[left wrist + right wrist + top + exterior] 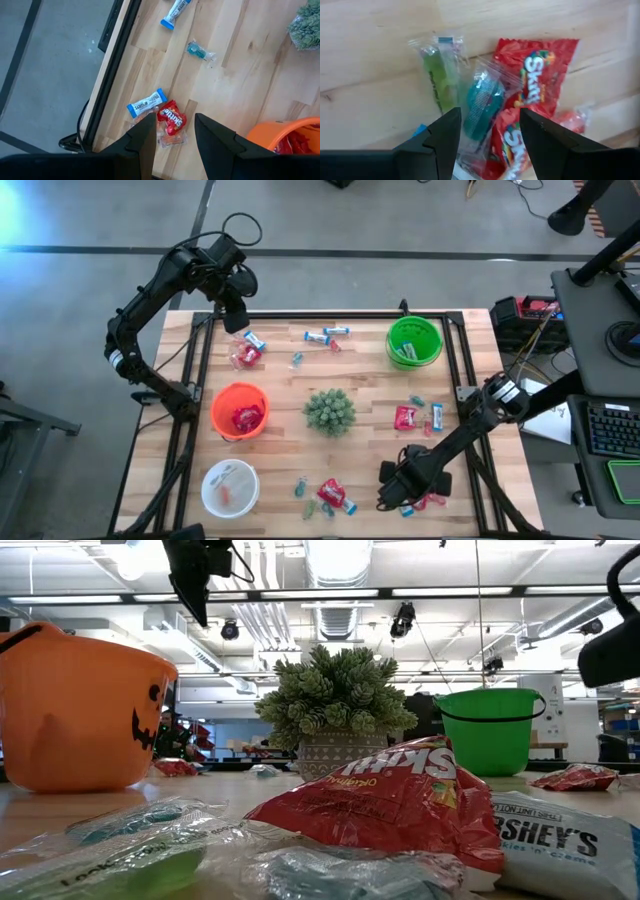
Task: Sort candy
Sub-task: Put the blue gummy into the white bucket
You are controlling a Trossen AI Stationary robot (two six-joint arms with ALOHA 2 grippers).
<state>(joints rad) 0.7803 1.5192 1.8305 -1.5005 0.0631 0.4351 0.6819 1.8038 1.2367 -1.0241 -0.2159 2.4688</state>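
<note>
Candy lies scattered over the wooden table [370,450]. My right gripper [490,112] hangs open near the table's front right corner, over a small pile: a teal sweet [481,102] shows between its fingers, a green one [439,75] and red Skittles packets [540,65] lie beside it. In the high view the gripper [393,490] stands directly over that pile [425,502]. My left gripper [175,119] is open, high over the far left corner, above a red packet [171,122] and a blue-and-white bar [146,103].
An orange bowl [240,410] with red packets, a white bowl [229,486] and a green bowl [414,341] stand on the table. A spiky green plant [329,411] sits in the middle. More candy lies at the far edge [327,335], the right [418,416] and the front [330,494].
</note>
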